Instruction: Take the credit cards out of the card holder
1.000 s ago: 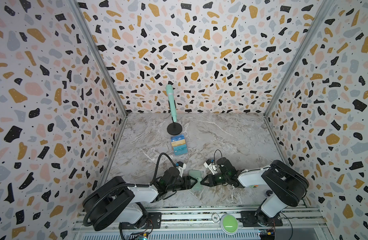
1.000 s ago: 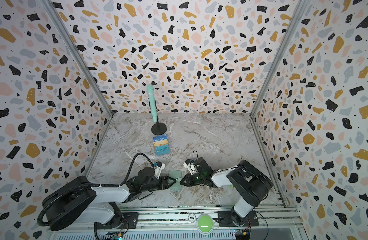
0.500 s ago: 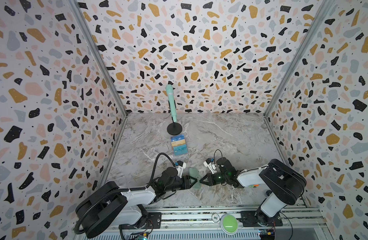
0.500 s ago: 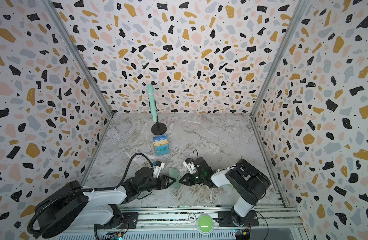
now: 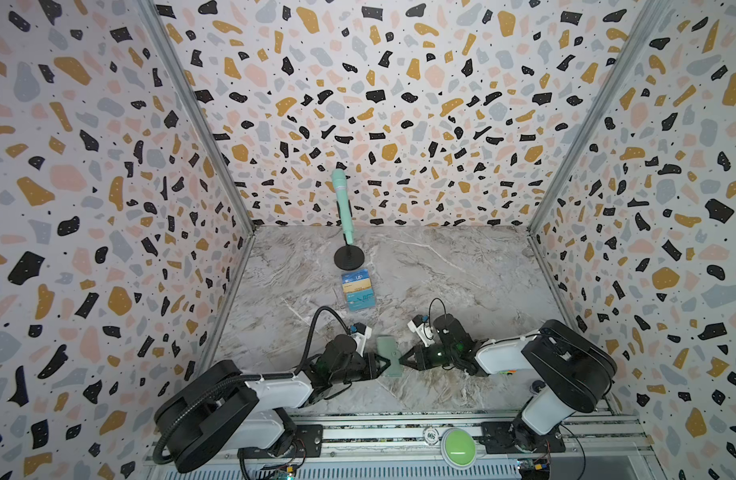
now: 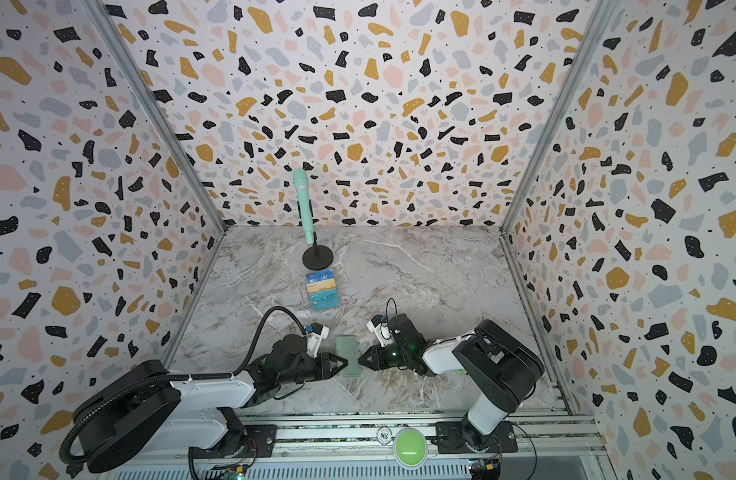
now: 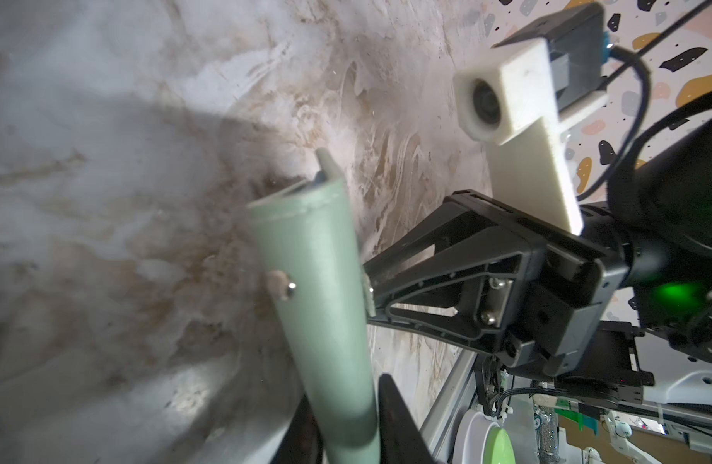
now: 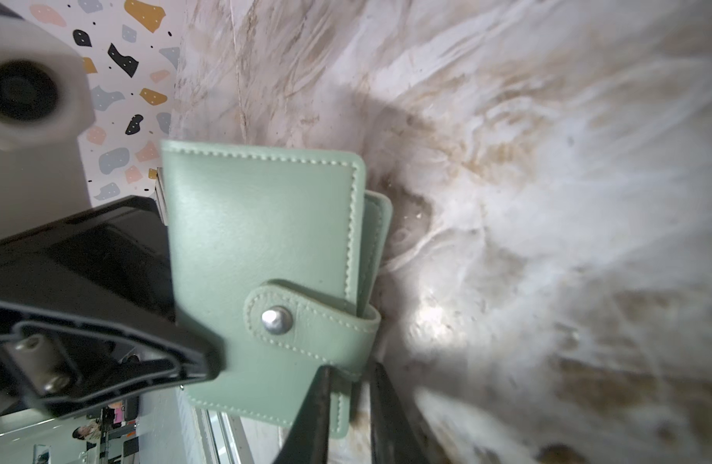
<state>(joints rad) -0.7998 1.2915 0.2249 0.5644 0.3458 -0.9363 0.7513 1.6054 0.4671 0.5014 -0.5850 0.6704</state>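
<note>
One card holder (image 5: 389, 353), left end effector (image 5: 383, 365) gripping

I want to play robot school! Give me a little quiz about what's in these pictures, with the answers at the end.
1. True or false: the snap tab on the card holder is undone.
2. What stands at the back of the table? A) a microphone on a stand B) a teapot C) a lamp
3. Fill the gap: the left gripper and the right gripper meet the card holder from ___ sides.
Key: 1 false, it is fastened. 2 A. 3 opposite.
</note>
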